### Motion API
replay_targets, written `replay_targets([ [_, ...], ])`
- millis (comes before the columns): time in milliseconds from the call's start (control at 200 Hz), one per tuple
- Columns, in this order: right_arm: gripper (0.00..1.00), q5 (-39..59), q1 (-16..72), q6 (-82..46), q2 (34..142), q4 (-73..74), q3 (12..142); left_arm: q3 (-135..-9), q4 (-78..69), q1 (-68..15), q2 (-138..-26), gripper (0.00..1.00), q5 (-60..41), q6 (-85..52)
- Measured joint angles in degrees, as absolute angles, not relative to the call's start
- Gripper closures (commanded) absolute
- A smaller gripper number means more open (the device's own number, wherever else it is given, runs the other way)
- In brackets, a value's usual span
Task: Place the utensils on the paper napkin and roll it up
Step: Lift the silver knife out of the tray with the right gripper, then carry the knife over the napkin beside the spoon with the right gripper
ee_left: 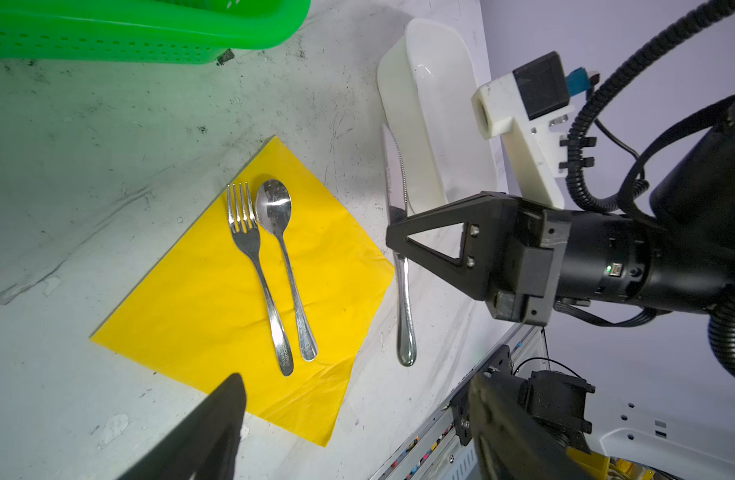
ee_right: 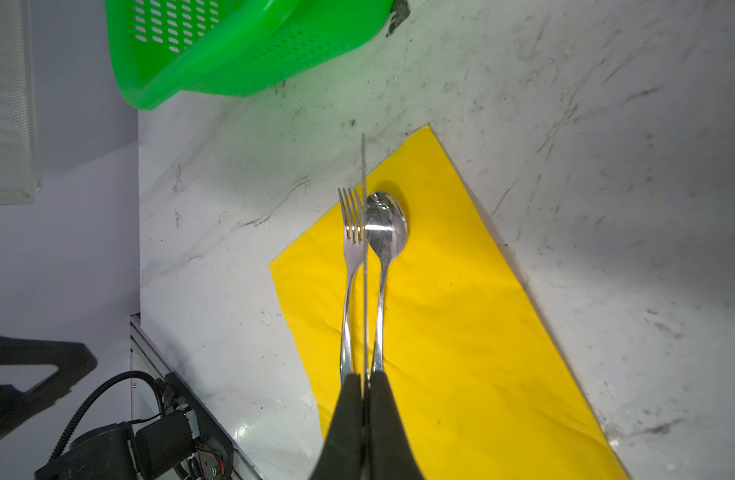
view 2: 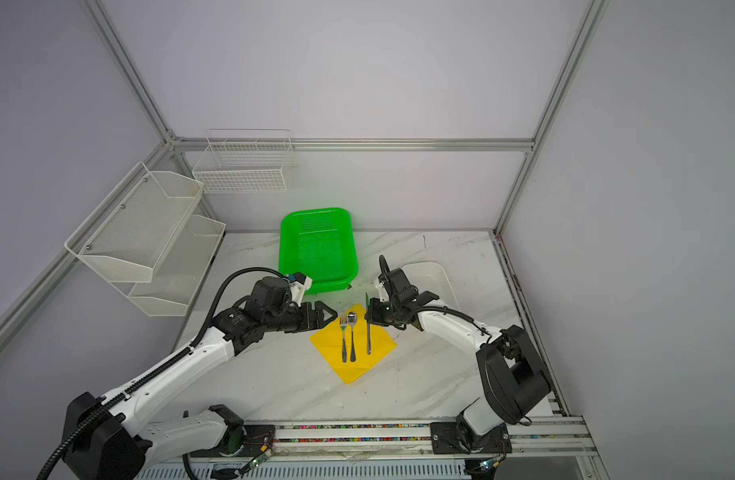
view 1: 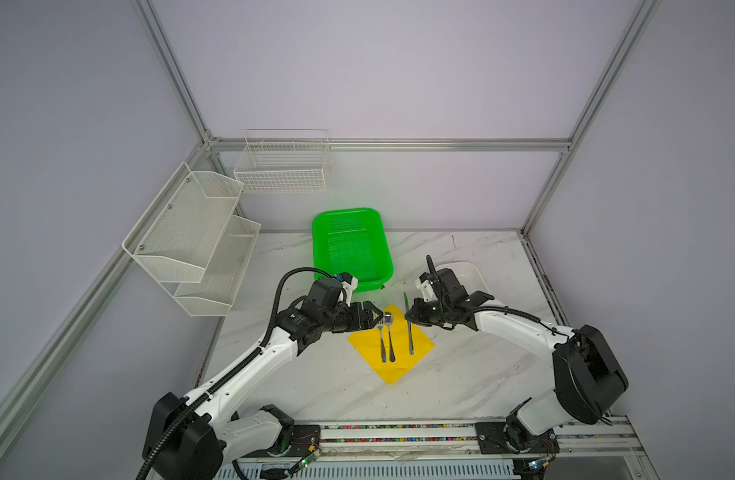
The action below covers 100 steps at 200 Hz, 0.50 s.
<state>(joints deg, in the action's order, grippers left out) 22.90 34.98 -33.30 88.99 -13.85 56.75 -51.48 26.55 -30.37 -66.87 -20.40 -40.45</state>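
While knife (ee_left: 405, 316) hangs pinched, shiny fork (ee_left: 249, 235), spoon (ee_left: 273, 205), yellow napkin (ee_left: 191, 307) (creased)

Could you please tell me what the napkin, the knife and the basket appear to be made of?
Napkin: thin yellow paper, matte, judging by its soft creases.
Knife: probably polished steel; mirror-bright handle, serrated blade edge.
Basket: likely moulded plastic, glossy green, with slots in its wall.

I am counting one fork (view 1: 382, 345), one spoon (view 1: 390, 338) and one knife (view 1: 410, 336). I am also counting one napkin (view 1: 399, 370), one basket (view 1: 351, 249), one tray (view 1: 474, 272), one mesh shelf (view 1: 191, 237) and one wire rack (view 1: 282, 166).
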Motion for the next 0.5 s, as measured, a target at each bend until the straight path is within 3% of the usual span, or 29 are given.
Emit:
replay_targets([
  [500,1.0,20.27,37.3,-37.82,101.43,-7.99,57.49,-51.53,28.86,-30.37,-70.26,0.15,-22.33,-37.8],
])
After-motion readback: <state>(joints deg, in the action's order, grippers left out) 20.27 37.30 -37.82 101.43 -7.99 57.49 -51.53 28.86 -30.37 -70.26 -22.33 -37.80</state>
